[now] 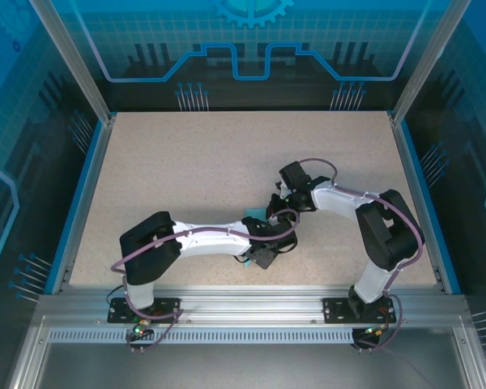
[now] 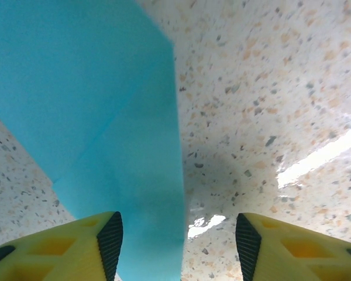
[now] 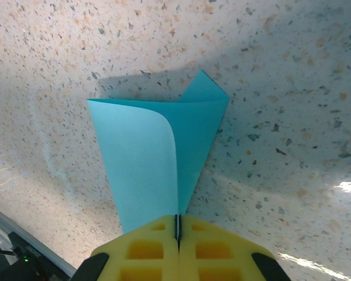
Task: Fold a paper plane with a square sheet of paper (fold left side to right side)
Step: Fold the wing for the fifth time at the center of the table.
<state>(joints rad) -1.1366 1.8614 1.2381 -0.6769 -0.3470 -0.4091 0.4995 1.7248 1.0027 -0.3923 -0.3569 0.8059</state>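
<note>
The cyan square sheet of paper [image 3: 164, 146] lies on the speckled table, folded into a tapering shape with one flap curling up. My right gripper [image 3: 177, 229] is shut on its right side, toward the far end, pinching the paper's edge. In the left wrist view the paper [image 2: 105, 117] shows a diagonal crease and runs down between my fingers, close to the left pad [image 2: 111, 243]. My left gripper [image 2: 179, 249] is open, and the right pad [image 2: 247, 246] stands over bare table. From above, both grippers meet mid-table, the left gripper [image 1: 262, 256] and the right gripper [image 1: 274, 211], covering most of the paper [image 1: 249, 215].
The speckled tabletop [image 1: 186, 170] is bordered by a blue rim and aluminium frame posts [image 1: 69, 61]. Both arm bases stand on the near rail [image 1: 251, 312].
</note>
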